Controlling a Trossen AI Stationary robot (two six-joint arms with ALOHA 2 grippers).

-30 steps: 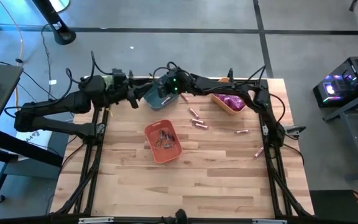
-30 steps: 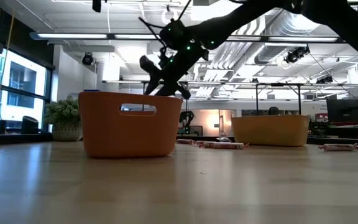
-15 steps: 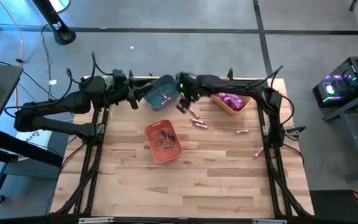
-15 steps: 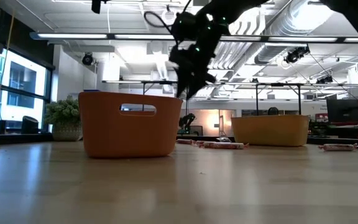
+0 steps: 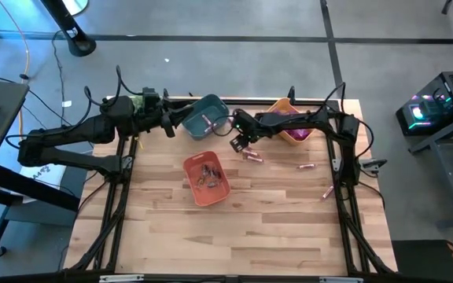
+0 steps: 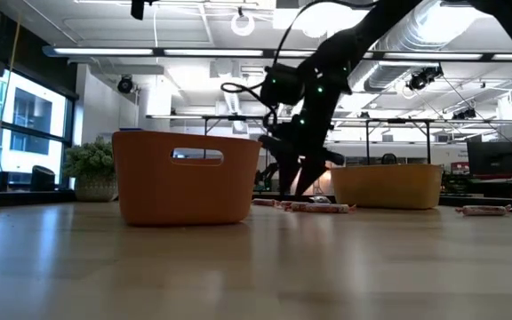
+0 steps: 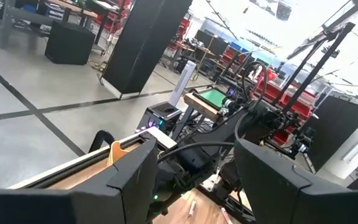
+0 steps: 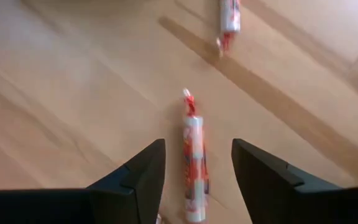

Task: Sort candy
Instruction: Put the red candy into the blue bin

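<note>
Pale wooden table [image 5: 242, 228] on a grey floor. Three plastic bins on top: orange bin [image 5: 206, 179] near the middle, upright with a handle slot in its side wall [image 6: 196, 156]; teal bin [image 5: 198, 115] at the far edge, tilted; yellow bin [image 5: 303, 136] further right, perhaps partly hidden. Green plant ball [image 6: 92, 168] beyond the orange bin. Open workshop hall behind, with ceiling ducts and lamps.

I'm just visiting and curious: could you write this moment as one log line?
right gripper: open, low over pink stick candy on table | left gripper: open, parked at teal bin | phase: reaching to pick
</note>
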